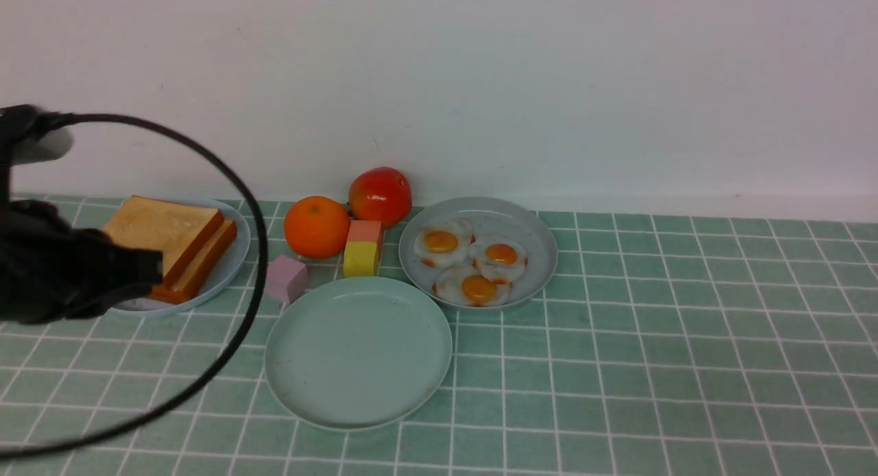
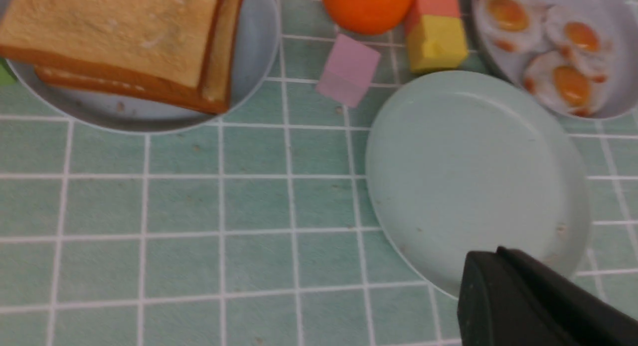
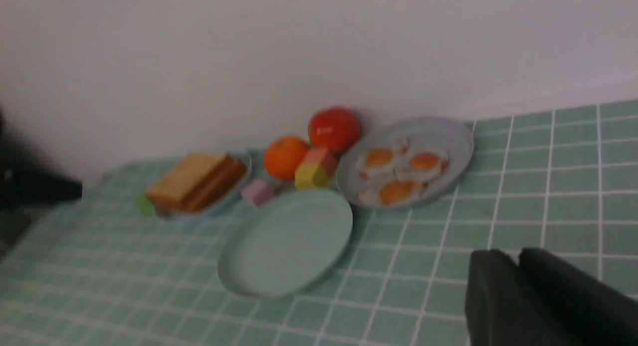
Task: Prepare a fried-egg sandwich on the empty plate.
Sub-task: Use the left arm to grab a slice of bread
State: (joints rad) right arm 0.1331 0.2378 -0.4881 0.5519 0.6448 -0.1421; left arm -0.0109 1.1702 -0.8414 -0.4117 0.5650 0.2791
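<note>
The empty mint-green plate [image 1: 358, 352] lies front centre; it also shows in the left wrist view [image 2: 473, 176] and the right wrist view [image 3: 289, 241]. No fried-egg sandwich is in view. Two toast slices [image 1: 168, 237] lie stacked on a pale-blue plate [image 1: 230, 267] at the left, with no egg between them. Three fried eggs [image 1: 473, 256] lie on a grey-blue plate [image 1: 535, 239]. My left gripper [image 1: 152, 269] is shut and empty, just in front of the toast plate; in its wrist view [image 2: 498, 259] it sits over the mint plate's near rim. My right gripper [image 3: 516, 259] is shut and empty above bare tiles.
An orange [image 1: 317, 227], a red tomato [image 1: 381, 195], a pink-and-yellow block [image 1: 363, 248] and a pink cube [image 1: 287, 278] crowd between the plates. A black cable [image 1: 255, 256] loops from the left arm. A white wall stands close behind.
</note>
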